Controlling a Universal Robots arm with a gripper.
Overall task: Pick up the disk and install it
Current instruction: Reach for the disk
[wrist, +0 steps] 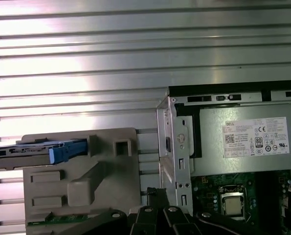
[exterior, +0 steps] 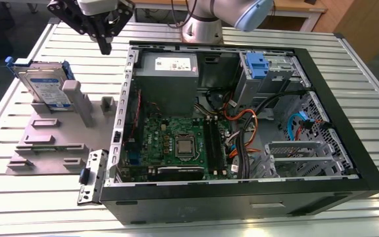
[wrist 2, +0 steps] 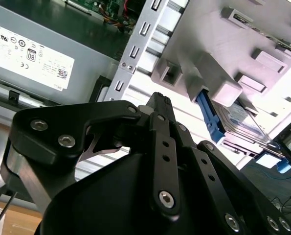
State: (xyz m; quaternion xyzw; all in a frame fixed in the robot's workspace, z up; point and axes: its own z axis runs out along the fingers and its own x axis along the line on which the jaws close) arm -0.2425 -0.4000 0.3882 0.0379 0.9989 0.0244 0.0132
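The disk (exterior: 46,88) is a silver drive with a white-and-blue label and a blue side bracket. It stands on its edge in the grey plastic stand (exterior: 57,133) at the exterior view's left. Both wrist views also show the disk (wrist: 37,152) (wrist 2: 247,122) in the stand. My gripper (exterior: 104,48) hangs above the table, between the stand and the open computer case, higher than the disk and toward the exterior view's right of it. Its black fingers (wrist 2: 158,100) are shut together with nothing between them. The gripper's tip (wrist: 155,192) points down by the case's edge.
The open computer case (exterior: 347,148) lies on the slatted metal table (exterior: 360,64). Inside are a grey power-supply box (exterior: 166,74), a green motherboard (exterior: 176,143), cables, and a drive bay with a blue bracket (exterior: 256,66). The stand's upright posts (exterior: 84,101) rise beside the disk.
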